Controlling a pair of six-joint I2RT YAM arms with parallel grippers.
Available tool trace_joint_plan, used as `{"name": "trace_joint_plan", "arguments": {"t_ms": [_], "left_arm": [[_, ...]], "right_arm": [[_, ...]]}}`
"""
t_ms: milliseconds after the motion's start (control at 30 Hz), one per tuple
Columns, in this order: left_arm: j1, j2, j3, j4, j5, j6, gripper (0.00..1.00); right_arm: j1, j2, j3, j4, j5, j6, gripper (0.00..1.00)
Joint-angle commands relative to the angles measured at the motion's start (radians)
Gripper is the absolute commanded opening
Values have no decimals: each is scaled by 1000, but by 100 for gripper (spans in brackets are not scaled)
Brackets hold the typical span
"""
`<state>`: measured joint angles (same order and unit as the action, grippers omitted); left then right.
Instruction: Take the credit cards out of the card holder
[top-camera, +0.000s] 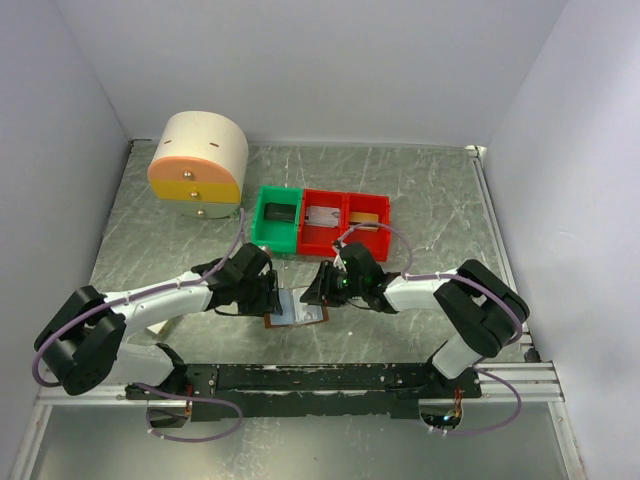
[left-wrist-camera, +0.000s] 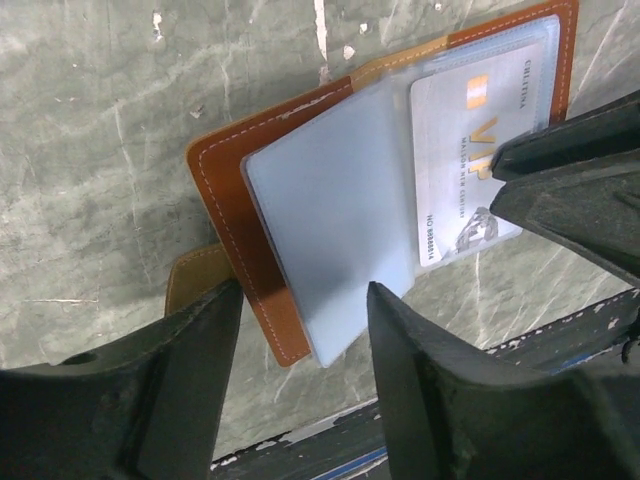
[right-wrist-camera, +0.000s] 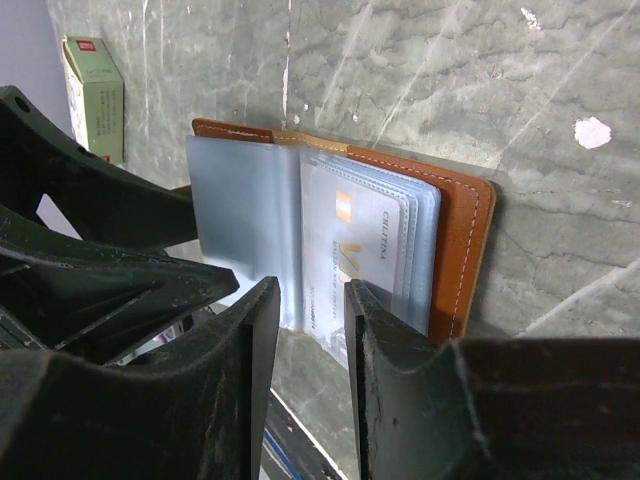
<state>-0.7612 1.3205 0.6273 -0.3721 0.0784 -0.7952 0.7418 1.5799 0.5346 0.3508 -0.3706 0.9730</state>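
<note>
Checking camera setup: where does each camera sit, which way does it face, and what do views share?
Top: above and behind the left arm and right arm, both whole in view, looking down on the table.
Left wrist: on the left arm, looking down past the left gripper at the holder.
Right wrist: on the right arm, looking past the right gripper at the holder.
Shared: all show the holder; each wrist view catches the other gripper.
</note>
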Motion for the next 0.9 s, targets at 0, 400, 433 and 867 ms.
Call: {"name": "trace_joint_plan", "arguments": {"t_ms": [0,400,433,867], "left_arm": [[-7,-13,39,-20,-60,-12,68],[-7,-140,82,-16,-37,-13,75],[-7,-134,80,-14,-34,-17,74],[-7,-39,35,44,17,-45,62]], "right_arm": [[8,27,-22,-64,25,-8,33],[13,36,-18,-70,30,-8,33],[12,35,-19,-70,32,-7,33],[14,39,-18,-78,33,-10,33]]}}
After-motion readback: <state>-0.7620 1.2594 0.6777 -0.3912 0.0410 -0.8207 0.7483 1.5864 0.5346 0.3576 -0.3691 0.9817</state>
